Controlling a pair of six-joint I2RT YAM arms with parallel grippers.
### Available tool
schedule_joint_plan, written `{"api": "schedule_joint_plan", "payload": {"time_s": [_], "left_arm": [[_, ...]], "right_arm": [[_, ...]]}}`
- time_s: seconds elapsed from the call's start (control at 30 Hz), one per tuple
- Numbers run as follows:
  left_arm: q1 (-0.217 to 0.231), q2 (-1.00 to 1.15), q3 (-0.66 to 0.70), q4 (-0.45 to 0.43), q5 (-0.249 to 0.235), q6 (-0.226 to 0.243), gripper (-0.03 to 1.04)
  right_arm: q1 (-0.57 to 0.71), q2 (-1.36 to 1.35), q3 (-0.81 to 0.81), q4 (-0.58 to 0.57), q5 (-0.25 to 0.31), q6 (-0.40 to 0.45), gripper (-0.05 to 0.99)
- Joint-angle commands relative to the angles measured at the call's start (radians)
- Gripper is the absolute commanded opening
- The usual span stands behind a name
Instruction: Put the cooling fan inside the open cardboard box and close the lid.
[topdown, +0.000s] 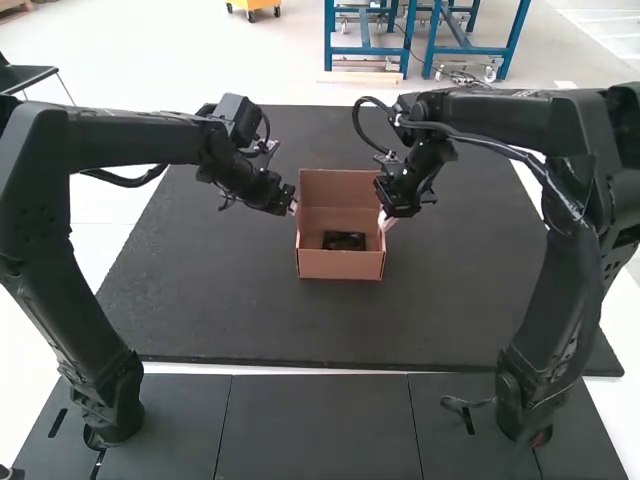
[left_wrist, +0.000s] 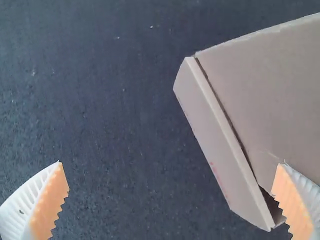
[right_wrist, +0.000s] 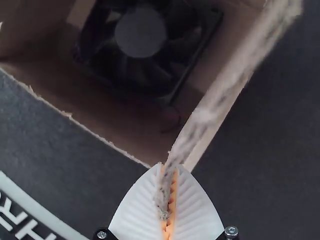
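Pinching: right tool (right_wrist: 167, 172) clamps box flap (right_wrist: 225, 95) | left tool (left_wrist: 169, 167) spread wide at other flap (left_wrist: 220, 145)

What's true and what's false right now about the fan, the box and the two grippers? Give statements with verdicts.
1. The fan lies inside the box. True.
2. The box is closed on top. False: it is open, with the fan visible inside.
3. The right gripper is shut on the right flap. True.
4. The left gripper is clamped on the fan. False: it is open, at the left flap.
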Motion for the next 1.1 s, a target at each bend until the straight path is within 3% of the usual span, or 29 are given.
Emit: {"api": "schedule_joint_plan", "payload": {"time_s": [0.0,0.73,0.8,0.93,1.03,1.07], "left_arm": [[-0.012,-0.038,-0.002,0.011,0.009,0.010,0.96],[-0.012,-0.047,-0.004,-0.011,0.009,0.013,0.96],[-0.010,-0.050,-0.006,-0.023,0.008,0.013,0.96],[-0.007,-0.063,-0.006,-0.032,0.001,0.016,0.96],[0.007,-0.079,-0.004,-0.024,-0.026,0.016,0.96],[0.016,-0.084,-0.002,-0.017,-0.037,0.014,0.96]], "right_arm": [[0.018,-0.018,-0.009,-0.007,-0.009,-0.003,-0.02],[0.016,-0.018,-0.055,0.013,0.020,-0.005,-0.01],[0.018,-0.018,-0.050,0.027,0.027,0.009,0.09],[0.022,-0.018,-0.027,0.029,0.050,0.024,0.52],[0.033,-0.018,0.008,0.010,0.052,0.029,0.71],[0.035,-0.018,0.020,-0.004,0.050,0.029,0.71]]}}
